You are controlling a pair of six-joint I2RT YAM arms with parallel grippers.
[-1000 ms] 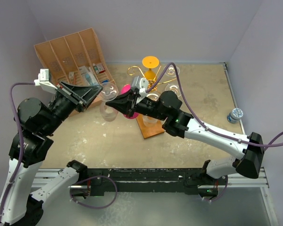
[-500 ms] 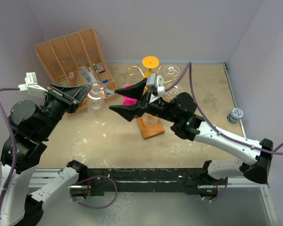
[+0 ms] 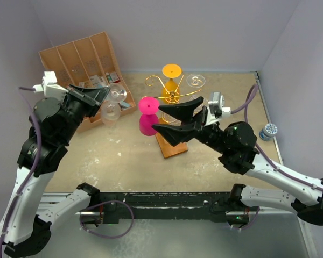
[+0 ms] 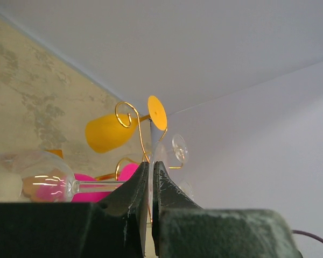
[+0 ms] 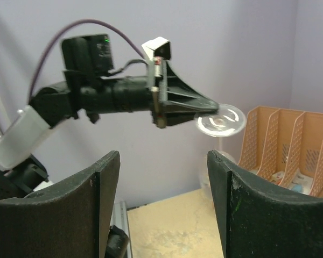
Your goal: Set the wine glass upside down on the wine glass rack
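The clear wine glass (image 3: pixel 110 111) hangs above the table in front of the organiser, bowl down and foot (image 3: pixel 117 93) up. My left gripper (image 3: pixel 105 93) is shut on the rim of that foot. In the left wrist view the jaws (image 4: pixel 151 165) pinch the thin glass disc, and the stem (image 4: pixel 99 185) and bowl (image 4: pixel 32 176) reach left. My right gripper (image 3: pixel 158 117) stands open and holds nothing, just right of the pink glass (image 3: pixel 147 122). From the right wrist view (image 5: pixel 162 161) it faces the held glass foot (image 5: pixel 220 119). The gold wine glass rack (image 3: pixel 170 95) stands on its wooden base (image 3: pixel 173 146).
On the rack hang an orange glass (image 3: pixel 171 71), several clear glasses (image 3: pixel 195 80) and the pink one. A tan compartmented organiser (image 3: pixel 81 56) with small packets sits at the back left. A blue-capped jar (image 3: pixel 268 130) stands by the right wall.
My right gripper let go of the clear glass, opened wide and drew back to the right. The left gripper kept the glass and carried it left and up toward the organiser.
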